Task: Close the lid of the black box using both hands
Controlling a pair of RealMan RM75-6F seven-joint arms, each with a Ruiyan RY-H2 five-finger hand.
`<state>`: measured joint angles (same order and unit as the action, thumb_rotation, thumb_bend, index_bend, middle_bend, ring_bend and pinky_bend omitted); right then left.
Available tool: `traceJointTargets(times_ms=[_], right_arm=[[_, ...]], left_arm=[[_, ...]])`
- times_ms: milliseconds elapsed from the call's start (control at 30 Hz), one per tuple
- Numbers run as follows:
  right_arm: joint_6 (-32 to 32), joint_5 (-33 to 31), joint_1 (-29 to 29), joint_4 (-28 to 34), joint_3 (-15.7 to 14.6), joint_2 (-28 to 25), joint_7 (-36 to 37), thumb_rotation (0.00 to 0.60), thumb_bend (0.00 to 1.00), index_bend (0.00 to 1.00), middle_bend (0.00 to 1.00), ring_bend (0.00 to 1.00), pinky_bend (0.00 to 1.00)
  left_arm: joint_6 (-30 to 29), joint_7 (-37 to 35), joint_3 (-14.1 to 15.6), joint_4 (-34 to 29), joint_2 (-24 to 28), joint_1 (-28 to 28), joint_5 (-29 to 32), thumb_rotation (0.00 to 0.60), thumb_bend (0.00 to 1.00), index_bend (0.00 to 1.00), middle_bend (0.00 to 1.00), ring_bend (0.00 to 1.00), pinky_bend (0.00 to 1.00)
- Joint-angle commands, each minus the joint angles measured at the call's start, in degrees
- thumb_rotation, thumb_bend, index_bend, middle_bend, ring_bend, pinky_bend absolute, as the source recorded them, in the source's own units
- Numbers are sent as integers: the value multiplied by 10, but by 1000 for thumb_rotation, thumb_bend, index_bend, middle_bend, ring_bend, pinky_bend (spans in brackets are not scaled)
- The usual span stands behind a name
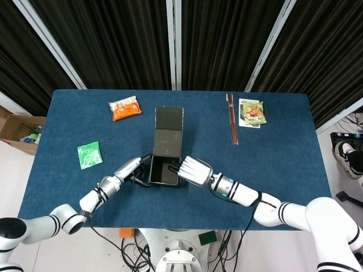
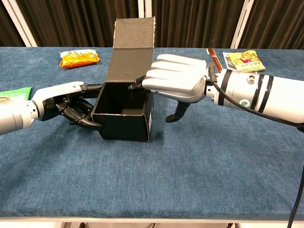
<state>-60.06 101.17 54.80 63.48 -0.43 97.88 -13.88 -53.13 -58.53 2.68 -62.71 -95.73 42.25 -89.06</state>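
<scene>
No readable text from my cameras. Snack packets at 11 (image 1: 125,107) and 1 o'clock (image 1: 252,112) carry print, too small to read.

Orange packet (image 1: 125,107), green packet (image 1: 89,154), chopsticks (image 1: 232,118) and a snack bag (image 1: 252,112) lie apart.

- A lab or test room set up for recording robot work.
- Floor-length black pleated curtains (image 1: 227,39) hang between white metal frame bars (image 1: 173,42).
- A blue cloth-covered rectangular table (image 1: 283,147) stands on a pale floor, loose cables (image 1: 133,249) beneath it.
</scene>
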Motion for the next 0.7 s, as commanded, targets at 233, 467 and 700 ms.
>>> traceJointTargets(times_ms=[233,467,700], right_arm=[[-50,-13,-33,9,8,-2,22,600,0,46,203,777,1000],[-93,-43,-84,51,11,-18,38,600,0,37,197,773,1000],[-108,-109,-152,123,5,-42,90,600,0,28,203,768,1000]], left_arm=[[-12,38,-2,-10,4,-9,-1,600,139,93,120,670,835],[-9,97,-3,-38,21,-16,10,584,132,0,0,614,834],[-12,135,-4,-74,47,-33,27,509,120,0,0,601,835]])
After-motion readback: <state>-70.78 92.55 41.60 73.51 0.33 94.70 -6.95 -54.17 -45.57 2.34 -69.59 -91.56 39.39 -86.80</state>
